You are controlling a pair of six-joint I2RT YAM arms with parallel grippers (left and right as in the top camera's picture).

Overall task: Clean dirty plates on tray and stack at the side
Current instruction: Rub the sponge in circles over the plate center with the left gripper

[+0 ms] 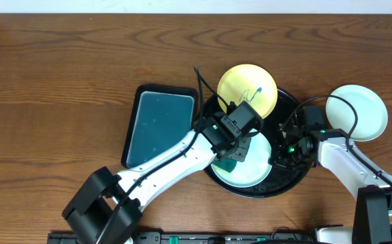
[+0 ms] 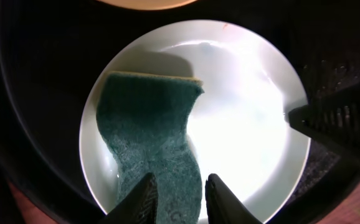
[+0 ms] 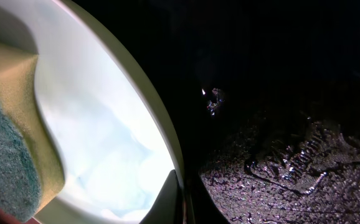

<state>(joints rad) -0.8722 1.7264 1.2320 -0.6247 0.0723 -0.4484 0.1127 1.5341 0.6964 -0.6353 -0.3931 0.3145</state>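
On the black tray (image 1: 292, 177) lies a mint-white plate (image 1: 250, 175) with a green-faced sponge (image 2: 149, 130) flat on its left half. My left gripper (image 2: 177, 196) hovers over the sponge's near end, jaws a little apart, the sponge lying loose beneath them. The right gripper (image 3: 183, 202) is shut on that plate's right rim (image 3: 167, 143), one finger inside and one outside. A pale yellow plate (image 1: 247, 90) with a teal scribble rests on the tray's far edge. Another mint-white plate (image 1: 357, 112) sits on the wooden table to the right.
A rectangular teal tray (image 1: 159, 125) lies just left of the black tray, under the left arm. Both arms reach in from the near edge and meet over the black tray. Brown tabletop (image 1: 60, 88) stretches to the left and back.
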